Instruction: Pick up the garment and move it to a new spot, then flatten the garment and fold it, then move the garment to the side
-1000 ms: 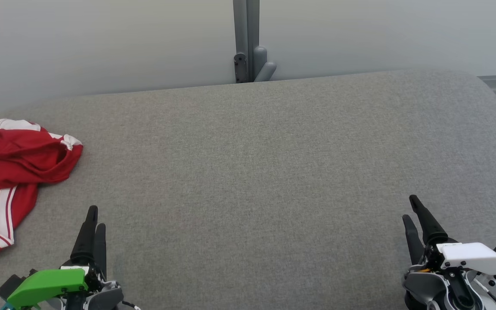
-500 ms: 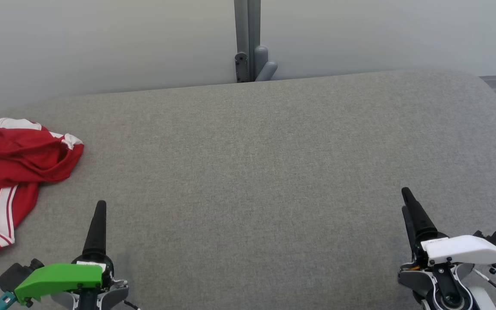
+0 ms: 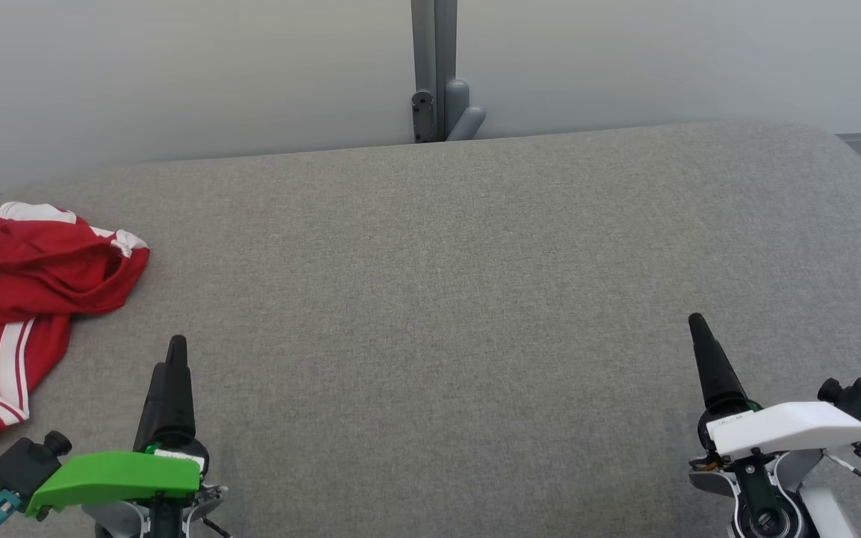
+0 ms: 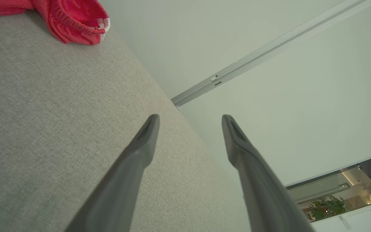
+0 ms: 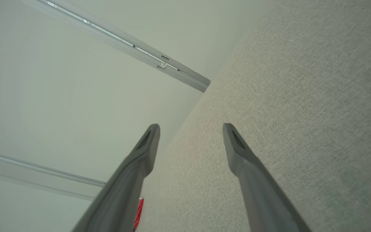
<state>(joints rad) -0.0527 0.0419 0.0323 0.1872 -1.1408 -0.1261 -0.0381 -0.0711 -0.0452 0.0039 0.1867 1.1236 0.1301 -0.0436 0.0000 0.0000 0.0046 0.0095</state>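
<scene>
Up and left of the left tool (image 3: 175, 348) lies the garment (image 3: 27, 276).

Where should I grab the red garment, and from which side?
Probably the raised, bunched fold at the white-trimmed hem, on the right edge of the red garment. It stands up off the grey surface, so open jaws can close across it. Come with the left gripper from the bare surface beside it; the lower part lies flatter.

setting: office or lab | pale partition panels (image 3: 176, 75) | grey fabric-covered table (image 3: 475, 261)
</scene>
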